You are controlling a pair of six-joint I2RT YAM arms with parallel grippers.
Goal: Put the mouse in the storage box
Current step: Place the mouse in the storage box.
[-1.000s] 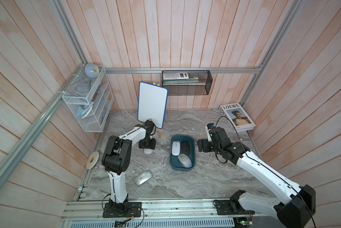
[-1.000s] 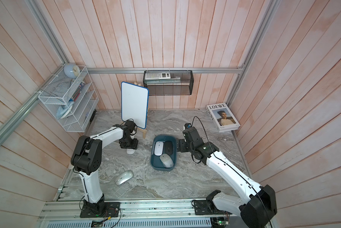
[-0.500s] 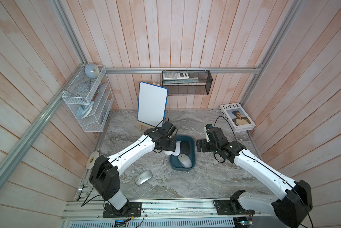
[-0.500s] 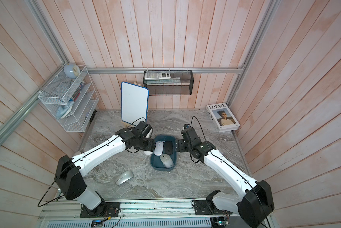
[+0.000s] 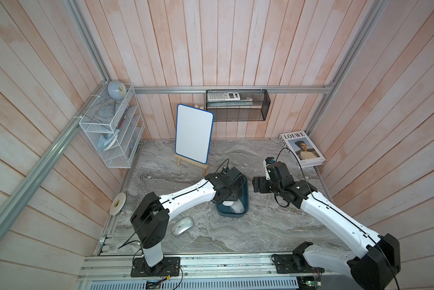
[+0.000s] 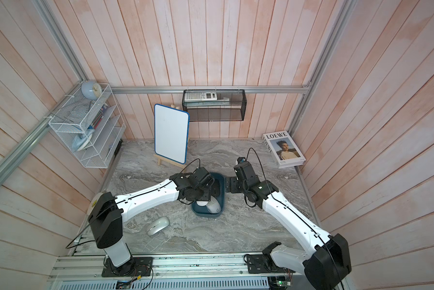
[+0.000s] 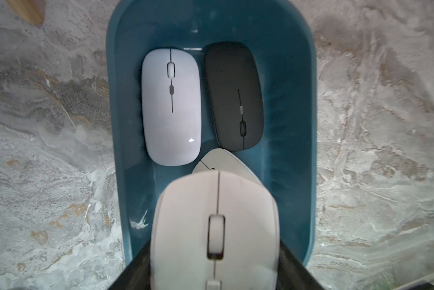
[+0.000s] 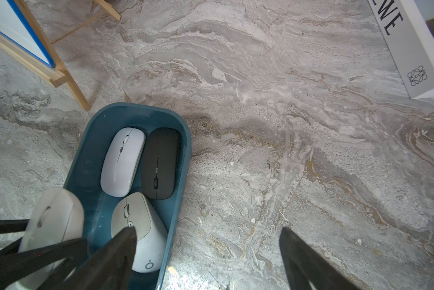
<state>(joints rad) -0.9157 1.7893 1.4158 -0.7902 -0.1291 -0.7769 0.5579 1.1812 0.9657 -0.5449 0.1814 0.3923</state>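
held mouse [image 7: 214, 226] cropped, grey mouse [image 7: 223, 160] mostly hidden, apparently beneath it

Grey marble tabletop [image 5: 261, 226] with storage box [image 7: 288, 100], loose silver mouse [image 5: 182, 225], whiteboard [image 5: 194, 136] on easel [image 5: 191, 165], LOEWE book [image 5: 302, 152].
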